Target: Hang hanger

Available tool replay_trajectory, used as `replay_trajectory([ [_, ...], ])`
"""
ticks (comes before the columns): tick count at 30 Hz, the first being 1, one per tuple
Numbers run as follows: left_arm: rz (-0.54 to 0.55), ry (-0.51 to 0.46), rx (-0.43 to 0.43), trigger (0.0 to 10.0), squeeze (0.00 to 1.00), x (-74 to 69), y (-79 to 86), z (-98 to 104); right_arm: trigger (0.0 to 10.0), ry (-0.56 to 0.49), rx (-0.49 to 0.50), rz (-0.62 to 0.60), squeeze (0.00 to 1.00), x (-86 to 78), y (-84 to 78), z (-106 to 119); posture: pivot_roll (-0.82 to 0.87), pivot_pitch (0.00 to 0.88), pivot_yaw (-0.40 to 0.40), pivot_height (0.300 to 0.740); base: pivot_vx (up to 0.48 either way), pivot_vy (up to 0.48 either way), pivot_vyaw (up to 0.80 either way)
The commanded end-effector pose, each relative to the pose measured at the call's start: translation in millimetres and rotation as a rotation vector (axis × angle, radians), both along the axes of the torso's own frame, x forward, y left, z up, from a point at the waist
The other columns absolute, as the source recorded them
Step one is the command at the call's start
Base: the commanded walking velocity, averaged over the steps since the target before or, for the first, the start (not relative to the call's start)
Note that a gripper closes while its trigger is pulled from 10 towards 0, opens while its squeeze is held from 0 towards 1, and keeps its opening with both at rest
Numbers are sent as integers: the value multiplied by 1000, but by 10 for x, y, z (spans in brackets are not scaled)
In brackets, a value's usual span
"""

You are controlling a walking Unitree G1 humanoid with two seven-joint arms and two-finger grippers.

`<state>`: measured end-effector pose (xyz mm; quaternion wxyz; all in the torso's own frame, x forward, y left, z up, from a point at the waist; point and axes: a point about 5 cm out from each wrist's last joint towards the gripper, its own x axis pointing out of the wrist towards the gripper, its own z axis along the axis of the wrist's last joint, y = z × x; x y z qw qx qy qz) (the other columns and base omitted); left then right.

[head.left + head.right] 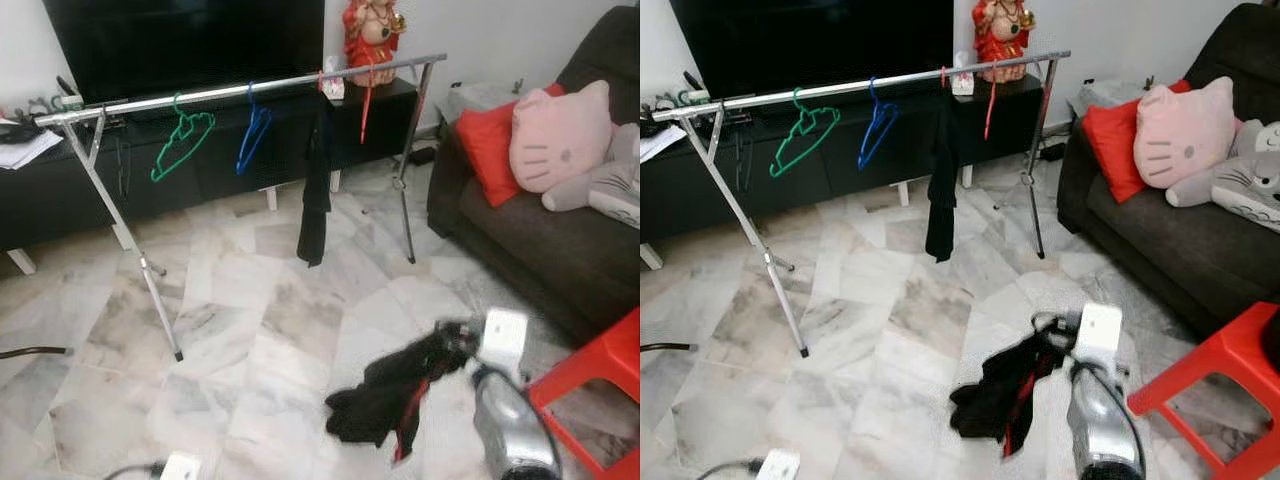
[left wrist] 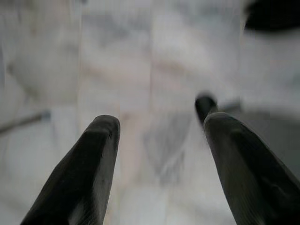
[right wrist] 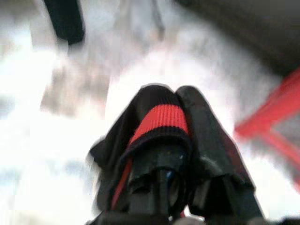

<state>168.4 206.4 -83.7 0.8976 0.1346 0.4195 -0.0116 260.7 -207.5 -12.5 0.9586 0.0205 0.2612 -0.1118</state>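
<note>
Black garment with red trim [image 1: 395, 395], presumably on the hanger to be hung though none visible, clamped in right gripper [image 3: 176, 117] low over marble floor [image 1: 250, 330], well short of rail [image 1: 250, 90]; left gripper [image 2: 157, 140] parted, empty.

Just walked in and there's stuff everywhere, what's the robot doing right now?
The robot's right claw is shut on a black garment with red trim, held low over the marble floor. Ahead, the clothes rack carries a green hanger, a blue hanger and hanging black clothing. The left claw hangs open and empty.
</note>
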Motion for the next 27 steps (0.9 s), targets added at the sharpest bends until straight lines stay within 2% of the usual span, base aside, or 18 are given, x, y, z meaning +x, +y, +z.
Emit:
replay_trajectory([
  [1,28,-37,10,10000,0,37,43,33,10000,21,1,11,0,-35,-6,-67,-73,0,-37,740,0,0,0],
  [2,28,-37,10,10000,0,37,43,33,10000,21,1,11,0,-35,-6,-67,-73,0,-37,740,0,0,0],
  [4,34,-167,0,10000,0,208,56,159,10000,108,-5,26,0,-198,-7,-242,-71,0,-41,740,0,0,0],
  [5,33,-185,0,10000,0,233,56,179,10000,116,-5,28,0,-215,-8,-263,-71,0,-41,740,0,0,0],
  [6,34,-246,-5,10000,0,318,54,248,10000,132,-2,23,0,-256,-14,-299,-69,0,-42,740,0,0,0],
  [7,28,-367,-8,10000,0,486,40,404,10000,154,0,16,0,-329,-33,-359,-68,0,-45,740,0,0,0],
  [8,28,-367,-8,10000,0,486,40,404,10000,154,0,16,0,-329,-33,-359,-68,0,-45,740,0,0,0],
  [10,20,-508,-4,10000,0,666,18,615,10000,176,-1,1,0,-402,-60,-409,-69,0,-44,740,0,0,0],
  [11,20,-508,-4,10000,0,666,18,615,10000,176,-1,1,0,-402,-60,-409,-69,0,-44,740,0,0,0],
  [12,0,-619,0,10000,0,809,-18,825,10000,180,2,-17,0,-432,-85,-425,-70,0,-43,740,0,0,0],
  [14,-10,-703,-10,10000,0,911,-59,1007,10000,166,13,-39,0,-439,-100,-424,-68,0,-43,740,0,0,0],
  [17,-10,-789,-23,10000,0,1014,-111,1221,10000,94,22,-99,0,-394,-194,-355,-62,0,-41,740,0,0,0],
  [18,-11,-822,-30,10000,0,1041,-135,1298,10000,22,2,-144,0,-319,-296,-255,-60,0,-39,740,0,0,0],
  [19,-15,-844,-35,10000,0,1055,-155,1352,10000,-31,-62,-160,0,-258,-374,-161,-66,0,-37,740,0,0,0],
  [21,-17,-852,-39,10000,0,1056,-164,1377,10000,-64,-129,-150,0,-215,-413,-95,-70,0,-36,740,0,0,0],
  [22,-25,-843,-41,10000,0,1052,-178,1348,10000,-114,-150,-142,0,-163,-430,-20,-70,0,-36,740,0,0,0],
  [27,-29,-847,-46,10000,0,1036,-211,1364,10000,-311,-195,-157,0,-34,-490,275,-84,0,-31,740,49,0,0],
])
